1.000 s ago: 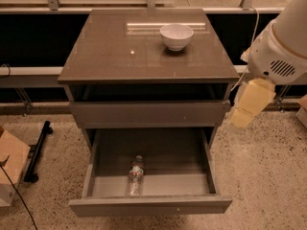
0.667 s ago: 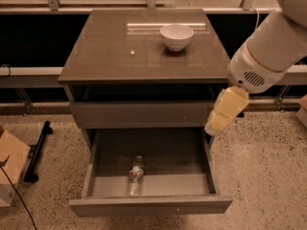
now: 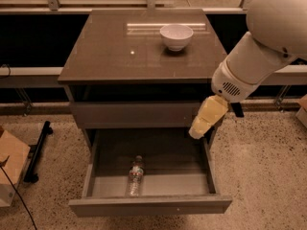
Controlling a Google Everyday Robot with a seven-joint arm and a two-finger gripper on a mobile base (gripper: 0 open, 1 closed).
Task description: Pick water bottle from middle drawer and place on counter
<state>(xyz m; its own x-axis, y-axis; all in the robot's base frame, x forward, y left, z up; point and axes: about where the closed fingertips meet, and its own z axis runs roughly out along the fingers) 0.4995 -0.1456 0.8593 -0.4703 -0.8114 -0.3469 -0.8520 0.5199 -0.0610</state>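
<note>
The water bottle (image 3: 135,175) lies on its side in the open middle drawer (image 3: 148,204), near the front, left of centre, cap pointing toward the back. The counter (image 3: 115,47) is the glossy grey-brown top of the cabinet. My gripper (image 3: 199,128) hangs from the white arm above the drawer's right rear corner, in front of the plain drawer front above. It is well to the right of the bottle and higher, and it holds nothing.
A white bowl (image 3: 176,35) stands on the counter at the back right. A cardboard box (image 3: 9,169) and a black stand (image 3: 37,150) sit on the speckled floor at the left. A dark window wall runs behind the cabinet.
The arm has swung left and down. The gripper has moved from beside the cabinet's right edge to above the drawer's right rear corner. The bottle has not moved.
</note>
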